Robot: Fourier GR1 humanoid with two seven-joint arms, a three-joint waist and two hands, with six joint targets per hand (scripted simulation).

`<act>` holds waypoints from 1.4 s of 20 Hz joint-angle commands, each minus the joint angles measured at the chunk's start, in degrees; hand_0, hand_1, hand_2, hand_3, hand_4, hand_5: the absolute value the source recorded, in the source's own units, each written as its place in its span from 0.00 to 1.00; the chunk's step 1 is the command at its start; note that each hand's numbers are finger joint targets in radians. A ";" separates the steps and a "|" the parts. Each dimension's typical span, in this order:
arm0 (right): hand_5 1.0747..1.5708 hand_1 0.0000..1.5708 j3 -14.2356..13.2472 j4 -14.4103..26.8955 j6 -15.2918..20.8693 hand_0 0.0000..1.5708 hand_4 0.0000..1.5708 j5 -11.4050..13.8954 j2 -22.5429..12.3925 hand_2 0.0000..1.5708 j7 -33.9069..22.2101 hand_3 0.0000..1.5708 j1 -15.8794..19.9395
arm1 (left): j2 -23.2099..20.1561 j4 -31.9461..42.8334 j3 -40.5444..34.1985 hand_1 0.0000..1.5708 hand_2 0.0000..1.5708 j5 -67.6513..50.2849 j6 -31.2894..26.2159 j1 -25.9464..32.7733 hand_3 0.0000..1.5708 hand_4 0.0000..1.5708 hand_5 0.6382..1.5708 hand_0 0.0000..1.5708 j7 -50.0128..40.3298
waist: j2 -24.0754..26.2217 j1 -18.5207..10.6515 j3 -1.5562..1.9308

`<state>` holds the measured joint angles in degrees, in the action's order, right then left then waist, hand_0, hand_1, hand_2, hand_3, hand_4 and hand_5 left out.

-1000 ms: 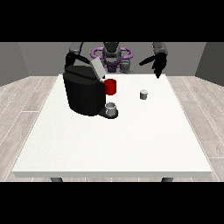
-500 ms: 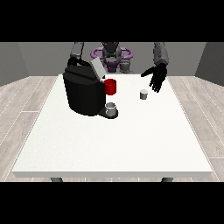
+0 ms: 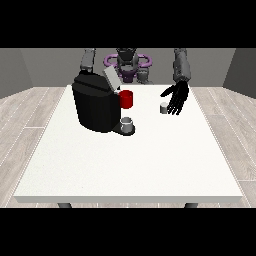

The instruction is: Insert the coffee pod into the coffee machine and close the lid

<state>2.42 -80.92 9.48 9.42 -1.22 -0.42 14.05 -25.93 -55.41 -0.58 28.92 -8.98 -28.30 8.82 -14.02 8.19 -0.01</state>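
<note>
A small grey coffee pod [image 3: 163, 107] stands on the white table [image 3: 135, 160] right of centre. Just to its right hangs the hand at the view's right [image 3: 177, 98], open with fingers spread and pointing down; I cannot tell whether it touches the pod. At the table's left stands a black coffee machine [image 3: 95, 105], its grey lid [image 3: 111, 78] tilted up and open, with a red part [image 3: 126, 99] on its right side. A grey cup [image 3: 127, 123] sits on the machine's base. The other hand is hidden behind the machine; only its arm [image 3: 88, 60] shows.
The robot's torso [image 3: 127, 65] with purple rings is behind the table's far edge. Wood floor surrounds the table on both sides.
The hand at the view's right has come down and towards the pod, from over the table's far edge to just beside it. Machine, lid and pod have not moved.
</note>
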 commanded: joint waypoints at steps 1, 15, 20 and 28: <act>1.00 0.00 -1.27 3.84 -1.27 0.00 0.00 -0.95 -0.61 0.00 3.25 0.00 -0.13 | 2.27 2.81 0.72 0.60 0.62 3.97 5.79 -0.95 0.42 0.00 1.00 0.60 2.54 | -0.20 -0.77 0.01; 1.00 0.00 -2.36 6.20 -3.11 0.00 0.00 -2.52 -0.72 0.00 2.18 0.00 3.58 | -0.91 11.56 7.33 0.56 0.64 17.84 5.45 -6.12 0.52 0.18 1.00 0.56 1.80 | -0.57 1.27 0.02; 1.00 0.00 -2.16 7.42 -3.04 0.00 0.00 -2.40 -0.54 0.00 3.66 0.00 -0.13 | -0.67 15.78 7.41 0.48 0.62 20.59 5.44 -6.06 0.54 0.25 1.00 0.48 5.03 | 1.87 1.00 0.00; 1.00 0.00 -0.87 10.90 2.26 0.00 0.00 3.82 -0.70 0.00 3.24 0.00 1.89 | 4.63 16.27 5.53 0.81 0.83 20.23 7.45 -10.20 0.79 0.32 1.00 0.81 5.43 | 1.71 0.30 0.00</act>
<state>0.53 -71.12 10.82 11.31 -2.00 1.14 16.15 -23.14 -39.93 6.29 49.60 -2.54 -36.30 13.46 -11.49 7.94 0.04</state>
